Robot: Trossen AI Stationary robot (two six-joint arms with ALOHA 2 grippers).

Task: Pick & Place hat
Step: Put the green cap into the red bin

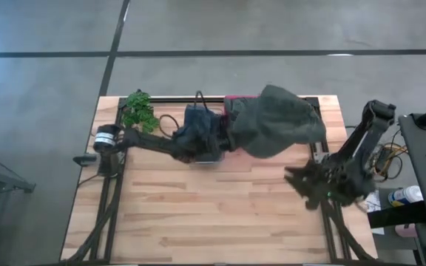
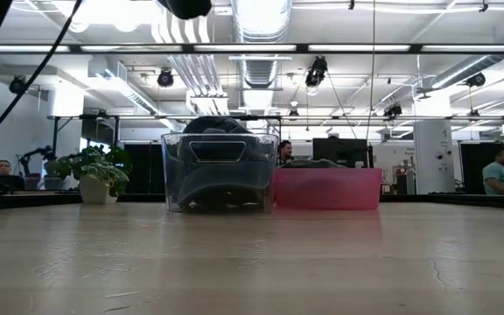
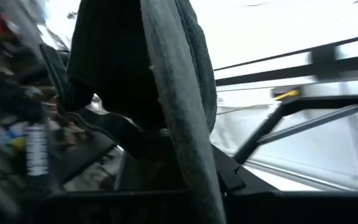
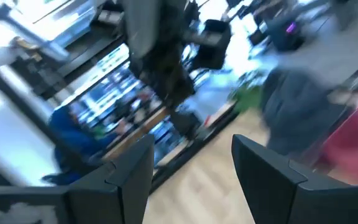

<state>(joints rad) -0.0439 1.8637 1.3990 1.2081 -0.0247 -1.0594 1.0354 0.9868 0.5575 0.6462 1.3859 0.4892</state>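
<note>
Left gripper (image 1: 231,137) hidden under grey-green hat (image 1: 276,122) in high view; fingers pressed together, pinching hat, which is held lifted above pink bin (image 2: 326,188) at table's far edge. Hat cut off in left wrist view, seen as hanging fabric. Right gripper (image 4: 191,168) seen spread and empty, near table's right edge. Clear bin (image 2: 220,171) holding dark items, contents indistinct. Potted plant (image 2: 94,173) at far left of wooden table (image 1: 220,214). Seated people seen in room beyond.

On the wooden counter (image 1: 220,214), a clear plastic bin (image 2: 220,171) sits left of a pink bin (image 2: 326,188); the grey-green fabric hat (image 1: 276,122) apparently hangs above them, a potted plant (image 1: 139,111) farther left.
</note>
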